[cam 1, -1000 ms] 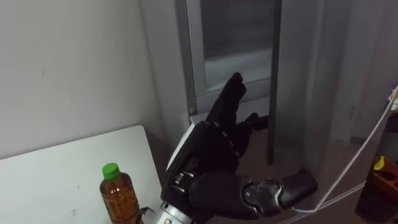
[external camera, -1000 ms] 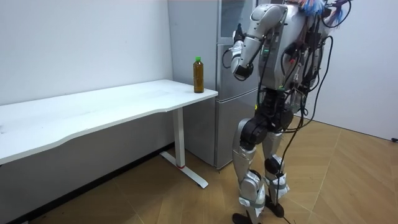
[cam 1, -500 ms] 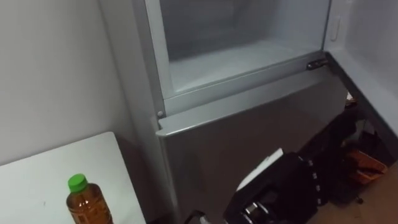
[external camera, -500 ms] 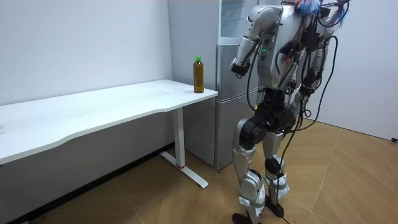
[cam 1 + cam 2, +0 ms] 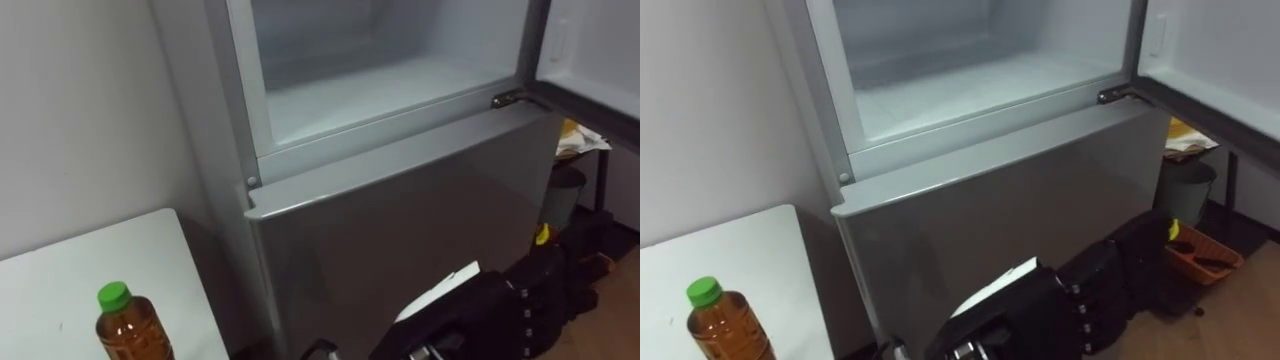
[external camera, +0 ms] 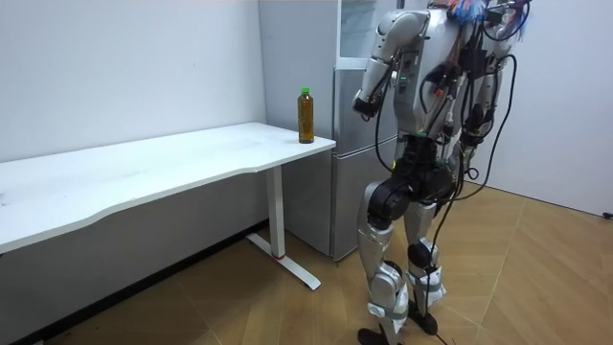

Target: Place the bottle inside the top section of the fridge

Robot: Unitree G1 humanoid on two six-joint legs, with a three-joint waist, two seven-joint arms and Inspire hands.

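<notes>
Bottle with the green cap is standing upright on the white bench, lower left of the frame. Cap is up, long axis vertical, and it's near the fridge. Can't make out any label text on it. Up top, the upper fridge compartment is open. Low down, right of centre, the left hand hangs with loose fingers, gripping nothing, well apart from the bottle.

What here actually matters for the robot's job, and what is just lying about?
For the job: bottle, standing on the table; open upper fridge compartment; left hand, holding nothing.
Lying about: orange tray and grey bin, on the floor at right.
</notes>
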